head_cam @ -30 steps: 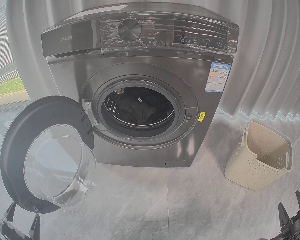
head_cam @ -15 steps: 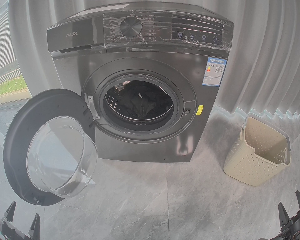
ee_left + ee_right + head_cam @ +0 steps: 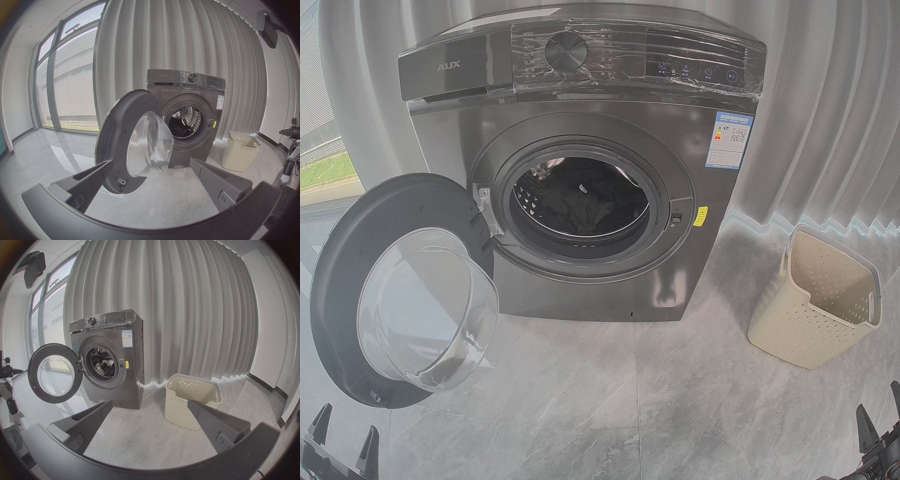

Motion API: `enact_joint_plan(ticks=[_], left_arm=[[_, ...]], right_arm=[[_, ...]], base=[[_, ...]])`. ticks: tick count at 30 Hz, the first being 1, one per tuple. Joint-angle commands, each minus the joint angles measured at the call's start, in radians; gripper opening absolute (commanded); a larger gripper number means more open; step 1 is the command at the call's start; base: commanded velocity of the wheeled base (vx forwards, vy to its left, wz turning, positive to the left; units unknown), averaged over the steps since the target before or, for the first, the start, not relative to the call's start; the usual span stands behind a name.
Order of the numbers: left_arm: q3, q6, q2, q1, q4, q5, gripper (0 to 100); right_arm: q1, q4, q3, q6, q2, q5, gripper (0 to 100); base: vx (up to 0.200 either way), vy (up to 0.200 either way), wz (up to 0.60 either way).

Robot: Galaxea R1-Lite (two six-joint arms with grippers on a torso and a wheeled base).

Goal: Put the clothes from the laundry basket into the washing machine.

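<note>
The whole robot has drawn back: clothes lie in the washer, the basket is empty, and the left gripper and right gripper gape wide with nothing held, so loading looks done.

We see the left gripper and the right gripper cut off by the head view's bottom edge, with just the fingertips poking up. Inside the washing machine, the clothes are one dark heap, and we can't count the pieces. From the right wrist, the laundry basket hides its own floor behind its near wall.
</note>
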Motion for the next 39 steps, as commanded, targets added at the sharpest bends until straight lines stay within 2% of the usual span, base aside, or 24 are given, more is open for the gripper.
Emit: enact_joint_plan(ticks=[1, 8, 14, 39], left_arm=[[0.016, -0.001, -0.013, 0.000, 0.000, 0.001, 100], [0.016, -0.001, -0.013, -0.001, 0.000, 0.001, 100], [0.016, -0.001, -0.013, 0.000, 0.000, 0.001, 100], [0.016, 0.001, -0.013, 0.000, 0.000, -0.001, 100]], right_arm=[[0.000, 0.000, 0.018, 0.000, 0.000, 0.000, 100], [0.001, 0.000, 0.018, 0.000, 0.000, 0.000, 100], [0.001, 0.000, 0.018, 0.000, 0.000, 0.000, 100], [-0.005, -0.002, 0.018, -0.003, 0.001, -0.001, 100]], base=[[0.000, 0.000, 0.00], [0.000, 0.000, 0.00], [0.000, 0.200, 0.00], [0.000, 0.000, 0.00]])
